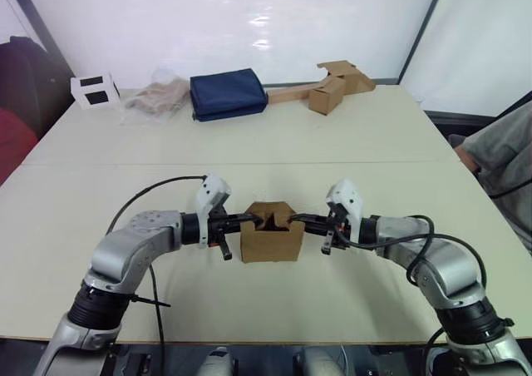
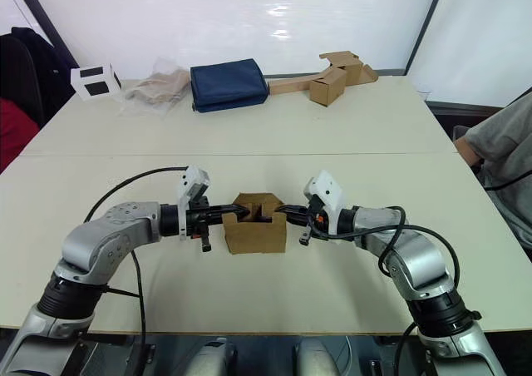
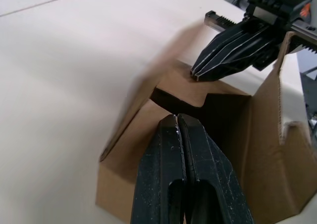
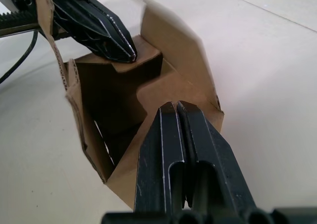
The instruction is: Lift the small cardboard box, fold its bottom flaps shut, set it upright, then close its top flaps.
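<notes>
The small cardboard box [image 1: 270,244] stands on the table [image 1: 332,143] between my two arms, its open end facing up. My left gripper [image 1: 253,220] is shut, its tips resting on the left top flap [image 3: 130,131], which is tilted inward. From the other side my right gripper [image 1: 294,220] is shut and presses the right top flap [image 4: 171,87] down into the opening. Another top flap [image 3: 287,149] stands upright along the near side. In the left wrist view the right gripper [image 3: 197,74] faces my own closed fingers [image 3: 171,149]. The bottom flaps are hidden under the box.
Along the far edge lie a white box with black squares [image 1: 94,91], a clear plastic bag [image 1: 155,96], a navy blue bag [image 1: 227,94] and a cluster of cardboard pieces with a long strip [image 1: 331,86]. A person's arm in grey [image 1: 499,164] is at the right edge.
</notes>
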